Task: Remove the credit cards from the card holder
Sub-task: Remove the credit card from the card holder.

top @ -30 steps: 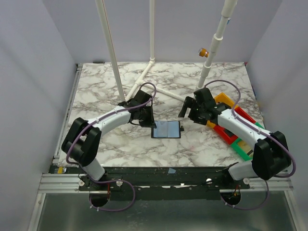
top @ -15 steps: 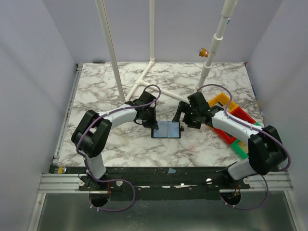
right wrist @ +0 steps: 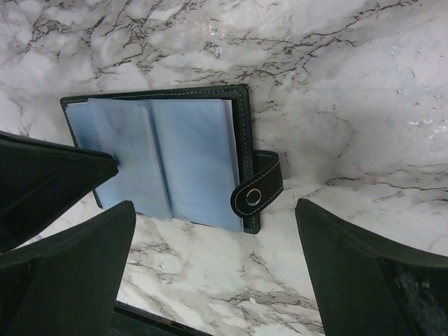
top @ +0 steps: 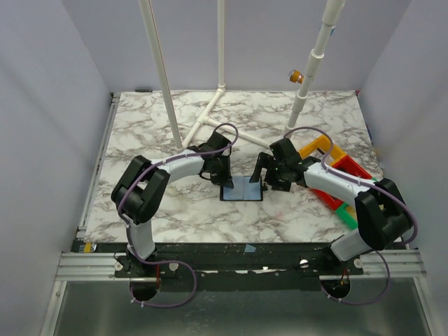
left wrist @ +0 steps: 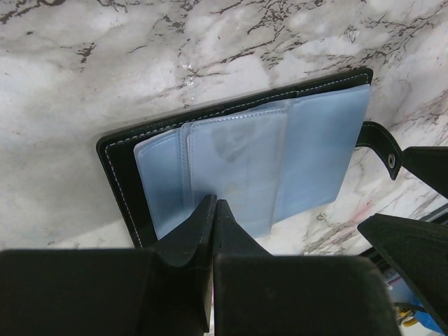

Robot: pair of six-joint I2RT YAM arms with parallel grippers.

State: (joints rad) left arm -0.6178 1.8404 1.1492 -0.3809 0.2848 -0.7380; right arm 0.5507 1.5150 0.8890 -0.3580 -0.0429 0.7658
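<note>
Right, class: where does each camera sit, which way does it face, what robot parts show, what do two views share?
Top external: above and behind the bases, looking down on the white marble-patterned table; left arm and right arm show.
Left wrist: on the left arm, looking down past the shut left gripper at the open black card holder with pale blue sleeves.
Right wrist: on the right arm, looking down past the open right gripper.
Shared: both wrists see the card holder.
</note>
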